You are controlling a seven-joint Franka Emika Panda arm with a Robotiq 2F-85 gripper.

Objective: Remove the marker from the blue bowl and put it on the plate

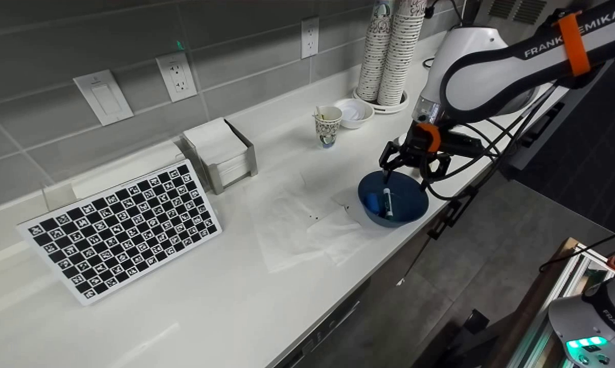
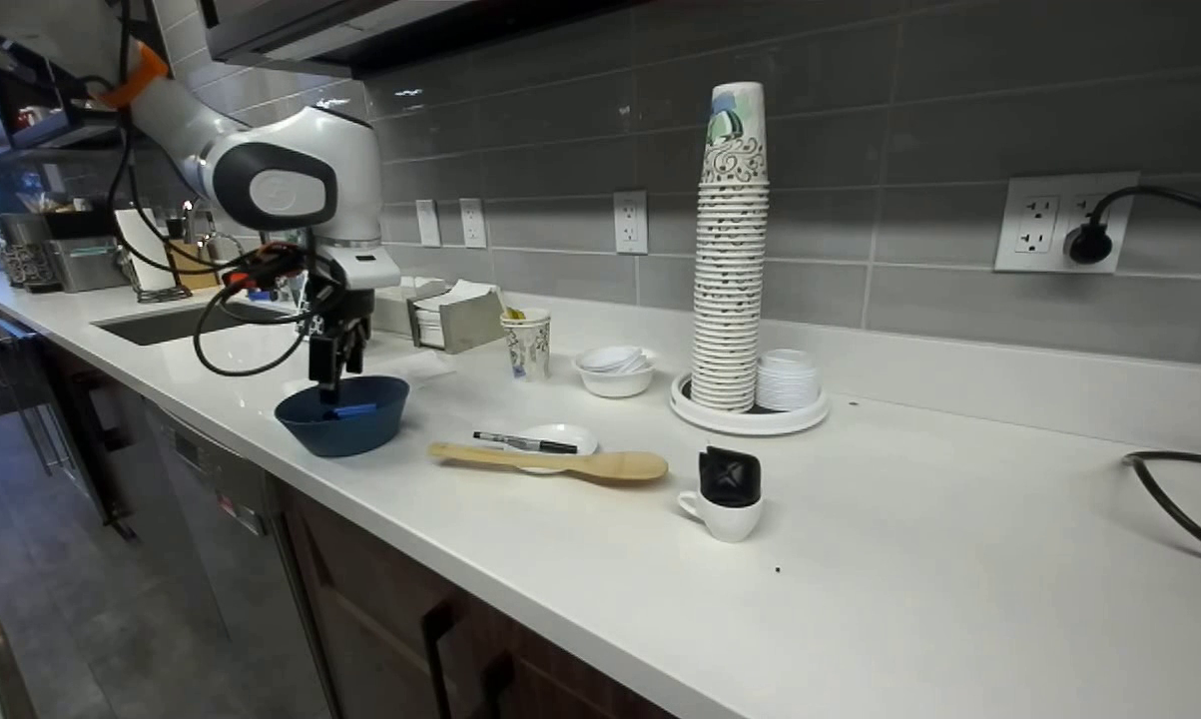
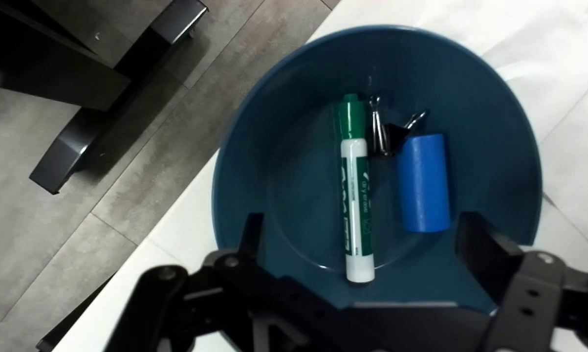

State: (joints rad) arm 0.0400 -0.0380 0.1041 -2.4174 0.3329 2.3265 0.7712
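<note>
One green-and-white marker [image 3: 357, 195]: it is lying inside the blue bowl [image 3: 494, 146], running across the bowl's floor, with its white end reaching about where floor and wall are meeting.
Claw [image 3: 362, 230]: it is hanging over the blue bowl with its fingers standing wide apart, one on each side of the marker, and it is gripping nothing; whether the tips are dipping below the bowl's rim is not showing clearly.
Binder clip [image 3: 394, 137]: inside the blue bowl, it is sitting just beside the marker's green cap.
Blue cylinder [image 3: 424, 183]: also inside the blue bowl, it is lying apart from the marker, between it and one finger.
Marker's handling: I am judging it light, stiff and hardly fragile, though its smooth round plastic is probably offering little friction, so an off-centre pinch is risking a roll.
Best hold: the barrel toward the white end is looking clearest, squeezing across its width, since there the marker is running past the cylinder; nearer the cap, a closing finger would probably be shoving cylinder or clip along.
Plate [image 2: 565, 432]: on the worktop [image 2: 959, 549] near the blue bowl, it is carrying a black pen [image 2: 525, 441], with a wooden spoon [image 2: 610, 465] crossing over it, so setting down is probably wanting a gentle release.
</note>
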